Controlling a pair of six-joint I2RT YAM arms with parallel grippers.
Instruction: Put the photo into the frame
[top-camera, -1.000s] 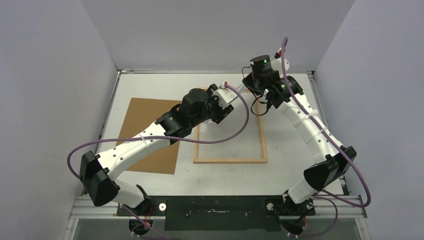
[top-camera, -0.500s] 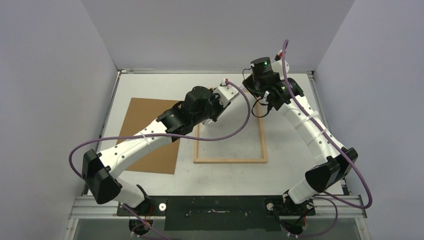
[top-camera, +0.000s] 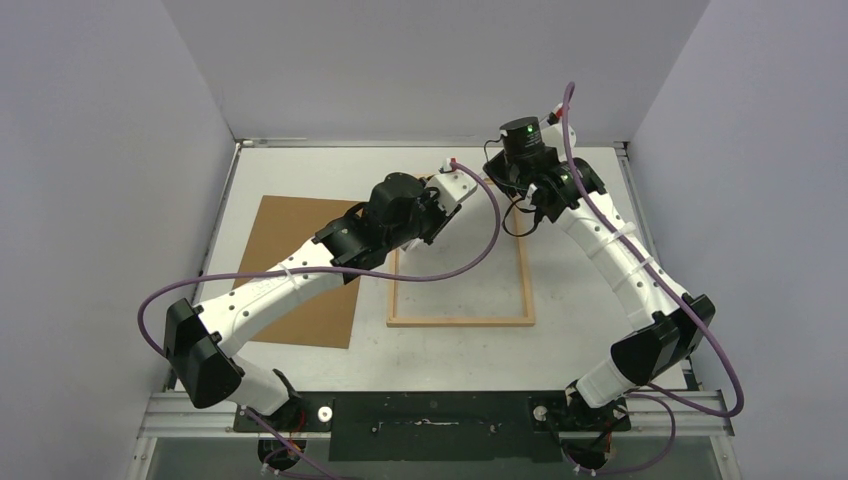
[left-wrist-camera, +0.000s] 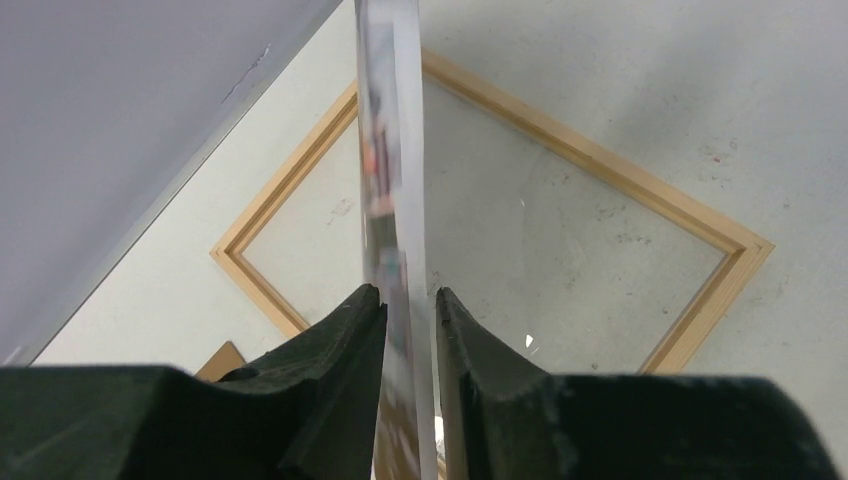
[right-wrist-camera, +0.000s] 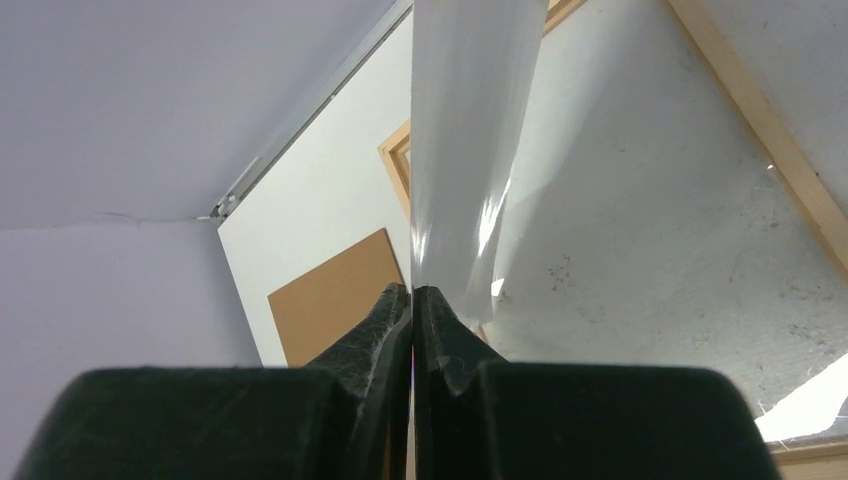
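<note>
Pinching the glossy colour photo print (left-wrist-camera: 392, 150) above the 12 o'clock end of the thin light-wood frame (top-camera: 460, 321), right gripper (right-wrist-camera: 412, 295) hasn't laid it in yet.

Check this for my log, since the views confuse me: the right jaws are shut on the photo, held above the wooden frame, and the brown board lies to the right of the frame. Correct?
One detail is wrong. The brown board lies to the left of the frame, not to its right, as the top external view shows. The rest stands: the right jaws are shut on the photo, held above the frame.
</note>
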